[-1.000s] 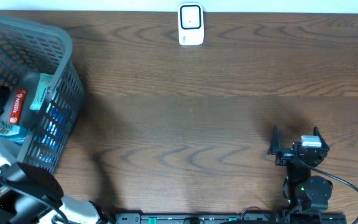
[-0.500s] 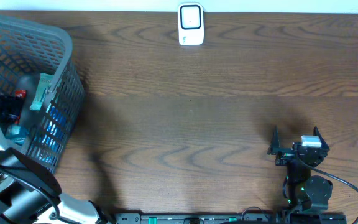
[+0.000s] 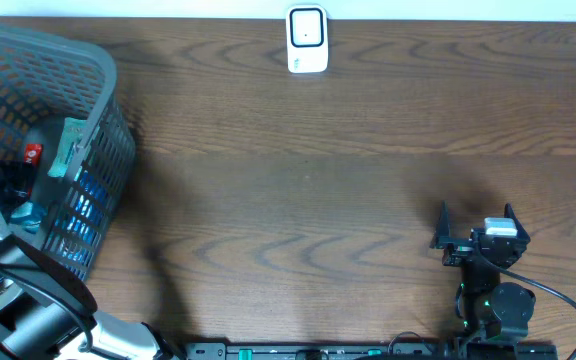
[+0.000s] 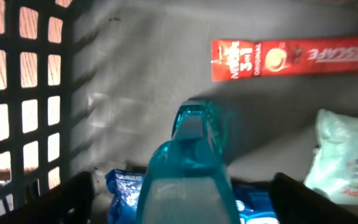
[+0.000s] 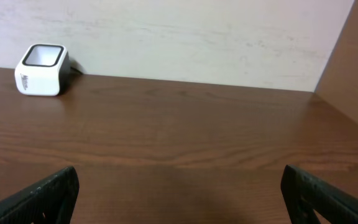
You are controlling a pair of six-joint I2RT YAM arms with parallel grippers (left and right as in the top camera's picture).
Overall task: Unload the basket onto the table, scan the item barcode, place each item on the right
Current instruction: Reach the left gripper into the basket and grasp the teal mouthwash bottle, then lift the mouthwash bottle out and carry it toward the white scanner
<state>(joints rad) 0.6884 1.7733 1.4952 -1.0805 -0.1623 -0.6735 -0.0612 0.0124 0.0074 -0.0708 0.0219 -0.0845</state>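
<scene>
Left gripper [image 4: 185, 193] hangs in the left basket [image 4: 23, 93], jaws spread either side of a blue bottle [image 4: 194, 124], likely to grab it for scanning; right gripper [image 5: 179, 193] rests near-right, jaws spread.

Basket [image 3: 103, 150] at left on the table [image 3: 318, 200]; scanner [image 3: 307, 40] at far centre, well apart. Inside the basket, spray bottle [image 4: 188, 168] nearer, sachet [image 4: 291, 59] farther, pouch [image 4: 347, 155] beside the bottle.

Left gripper [image 4: 182, 186] points down, right gripper [image 5: 179, 177] level, both jaws apart
</scene>
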